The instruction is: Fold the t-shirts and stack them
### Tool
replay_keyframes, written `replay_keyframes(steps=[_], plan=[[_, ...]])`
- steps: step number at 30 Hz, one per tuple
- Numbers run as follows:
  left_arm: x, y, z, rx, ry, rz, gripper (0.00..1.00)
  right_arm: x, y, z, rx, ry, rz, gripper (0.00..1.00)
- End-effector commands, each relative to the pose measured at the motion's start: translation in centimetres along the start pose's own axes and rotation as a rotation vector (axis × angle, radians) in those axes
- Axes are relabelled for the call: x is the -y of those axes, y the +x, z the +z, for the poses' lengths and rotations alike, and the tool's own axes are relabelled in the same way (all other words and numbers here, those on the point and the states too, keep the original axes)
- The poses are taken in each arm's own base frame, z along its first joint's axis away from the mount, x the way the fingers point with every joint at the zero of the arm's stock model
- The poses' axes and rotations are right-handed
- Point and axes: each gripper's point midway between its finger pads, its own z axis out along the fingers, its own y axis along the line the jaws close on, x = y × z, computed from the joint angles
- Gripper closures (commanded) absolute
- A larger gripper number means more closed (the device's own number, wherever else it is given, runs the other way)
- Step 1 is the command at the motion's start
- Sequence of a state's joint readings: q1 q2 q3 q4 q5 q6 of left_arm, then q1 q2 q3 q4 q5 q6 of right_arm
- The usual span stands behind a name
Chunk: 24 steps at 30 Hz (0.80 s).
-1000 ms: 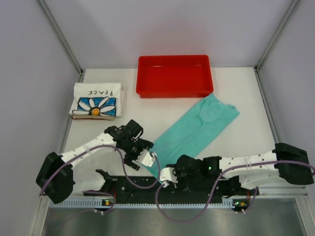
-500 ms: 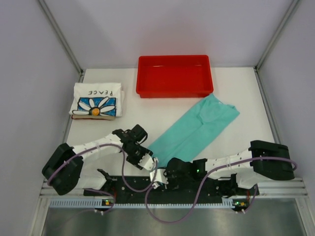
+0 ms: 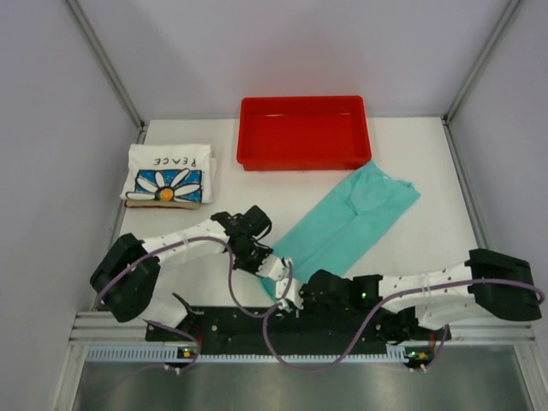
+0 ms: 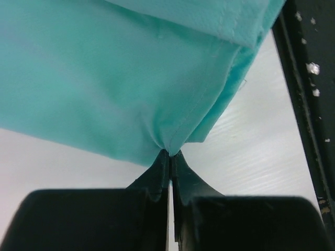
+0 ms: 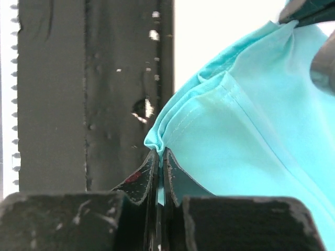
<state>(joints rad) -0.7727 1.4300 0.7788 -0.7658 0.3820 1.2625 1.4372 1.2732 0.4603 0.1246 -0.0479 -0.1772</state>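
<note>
The teal-green t-shirt (image 3: 347, 223) lies in a long diagonal strip from the table's near middle up to the right. My left gripper (image 3: 276, 272) is shut on the hem at its near end, cloth (image 4: 131, 78) puckering into the jaws (image 4: 170, 153). My right gripper (image 3: 295, 300) is shut on the hem corner beside it, pinching a fold (image 5: 235, 130) between its jaws (image 5: 159, 151). The white daisy-print "PEACE" t-shirt (image 3: 168, 174) sits folded at the far left.
A red plastic tray (image 3: 304, 132) stands at the back centre. The black base rail (image 3: 282, 330) runs along the near edge right by both grippers, seen as a dark strip (image 5: 104, 78) in the right wrist view. Walls close in on both sides.
Both grippers went from open to shut on the teal shirt's near hem. The left arm moved right toward the hem; the right gripper shifted onto the corner.
</note>
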Motion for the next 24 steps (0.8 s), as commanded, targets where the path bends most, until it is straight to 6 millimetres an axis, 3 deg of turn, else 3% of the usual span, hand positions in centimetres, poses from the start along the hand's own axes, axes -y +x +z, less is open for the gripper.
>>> replay_keyframes(steps=[1,4,10,19,24], plan=[[-4.5,-2.4,-2.5,0.023,-0.091,-0.141,1.0,4.1,-2.6,-2.9,0.131,0.18,0.274,1.0],[-8.0,-4.1,-4.1,0.042,-0.127,-0.209,1.0,6.6,-1.8,-5.3,0.185,0.294,0.483,1.0],[-13.8,-7.0,-5.4,0.083,-0.175,-0.293,1.0,13.0,0.9,-12.6,0.34,0.638,0.799,1.0],[-23.5,-10.0,-5.9,0.122,-0.317,-0.32,1.0,17.9,7.3,-18.4,0.247,1.024,1.008,1.0],[-27.0,-11.6,-4.6,0.164,-0.361,-0.315,1.0,19.8,10.9,-20.2,0.274,1.183,1.107,1.0]])
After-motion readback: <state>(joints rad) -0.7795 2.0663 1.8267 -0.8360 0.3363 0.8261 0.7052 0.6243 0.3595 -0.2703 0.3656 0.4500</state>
